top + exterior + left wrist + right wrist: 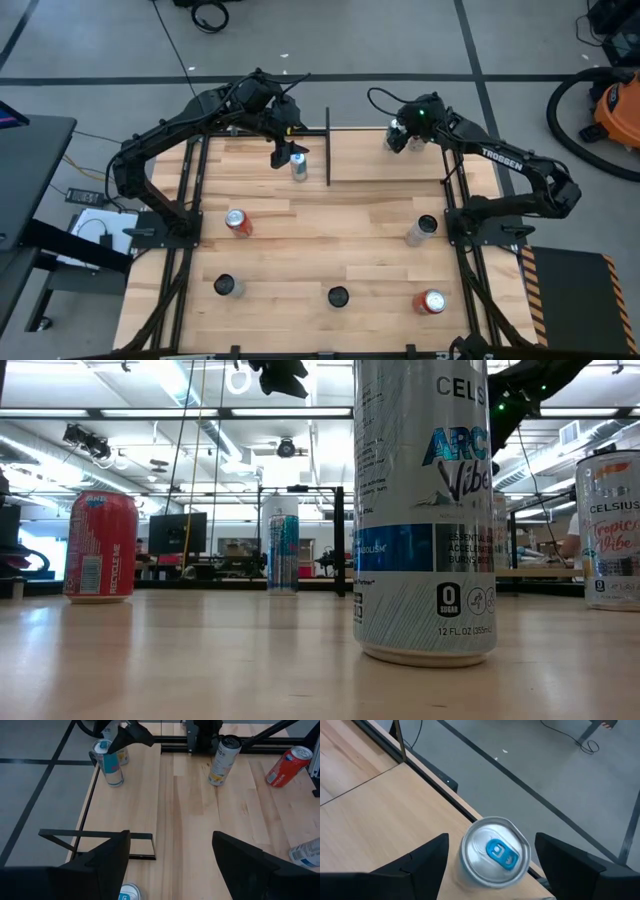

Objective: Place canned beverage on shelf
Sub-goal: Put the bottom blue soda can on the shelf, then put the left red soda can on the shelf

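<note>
On the shelf (385, 165) already: two cans (495, 851), upright, tabs up, hard by the shelf's far edge. Straddling one, the right claw (398, 140), fingers (427, 857) spread with a sliver of daylight on either side of the can, so pinching nothing. Looks like a finished set-down, needing only a straight lift clear, to judge from those gaps.

Just off the shelf's left end, beside its black post (327, 150): a third can (298, 166), also upright, long axis vertical. Directly above it and a touch farther from the shelf, the left claw (283, 152), fingers (100, 865) apart and empty, with that can's rim peeking in beneath them. Clearly the nearer arm for this one. Probably next: drop straight down, close across the can's round waist, then carry sideways over the rods onto the pale panel. Worth minding the post close alongside during that carry.
</note>
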Action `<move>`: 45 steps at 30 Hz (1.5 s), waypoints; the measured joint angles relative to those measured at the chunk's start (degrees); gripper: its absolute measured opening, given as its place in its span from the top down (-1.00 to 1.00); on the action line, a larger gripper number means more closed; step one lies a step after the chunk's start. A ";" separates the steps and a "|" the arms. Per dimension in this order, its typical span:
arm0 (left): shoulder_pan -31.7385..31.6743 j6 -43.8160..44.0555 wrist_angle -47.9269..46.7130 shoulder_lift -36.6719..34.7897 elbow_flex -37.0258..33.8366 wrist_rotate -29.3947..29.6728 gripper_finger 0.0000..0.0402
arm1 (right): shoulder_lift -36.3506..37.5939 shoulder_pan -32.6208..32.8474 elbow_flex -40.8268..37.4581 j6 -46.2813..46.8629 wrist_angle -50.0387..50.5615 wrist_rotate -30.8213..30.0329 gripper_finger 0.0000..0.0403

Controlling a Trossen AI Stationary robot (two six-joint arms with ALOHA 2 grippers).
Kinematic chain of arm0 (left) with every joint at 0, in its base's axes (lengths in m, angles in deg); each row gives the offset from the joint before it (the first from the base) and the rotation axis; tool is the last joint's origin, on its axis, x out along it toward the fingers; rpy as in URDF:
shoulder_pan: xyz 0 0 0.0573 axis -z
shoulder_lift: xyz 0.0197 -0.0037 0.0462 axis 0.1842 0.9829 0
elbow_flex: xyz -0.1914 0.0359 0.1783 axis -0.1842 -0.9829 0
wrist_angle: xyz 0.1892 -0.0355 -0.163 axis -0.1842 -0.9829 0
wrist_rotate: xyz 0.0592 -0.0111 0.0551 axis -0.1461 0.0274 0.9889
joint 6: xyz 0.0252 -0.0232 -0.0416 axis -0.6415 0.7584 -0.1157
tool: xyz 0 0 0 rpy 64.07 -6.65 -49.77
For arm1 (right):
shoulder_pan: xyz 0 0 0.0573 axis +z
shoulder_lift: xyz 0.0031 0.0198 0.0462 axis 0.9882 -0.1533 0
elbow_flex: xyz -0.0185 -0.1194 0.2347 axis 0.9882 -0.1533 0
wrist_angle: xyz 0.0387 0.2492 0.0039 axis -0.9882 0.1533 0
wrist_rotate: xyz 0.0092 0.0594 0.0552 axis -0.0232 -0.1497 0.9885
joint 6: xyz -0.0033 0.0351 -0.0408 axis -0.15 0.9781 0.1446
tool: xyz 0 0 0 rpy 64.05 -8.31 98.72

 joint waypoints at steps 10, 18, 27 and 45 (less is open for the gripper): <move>-0.02 0.00 0.02 0.00 0.00 0.00 -0.41 | 4.05 0.00 0.00 0.00 -2.21 0.36 -0.52; 0.98 -0.03 -1.68 0.00 -0.05 0.03 -0.41 | 8.85 0.00 0.02 3.47 -1.98 8.34 -0.52; 4.78 3.03 -6.42 0.00 -0.07 0.00 -0.41 | 15.22 0.83 0.04 4.11 1.86 29.45 -0.52; 11.84 10.24 -13.07 -0.26 -8.65 4.13 -0.41 | 21.27 12.69 0.04 4.00 8.63 32.92 -0.51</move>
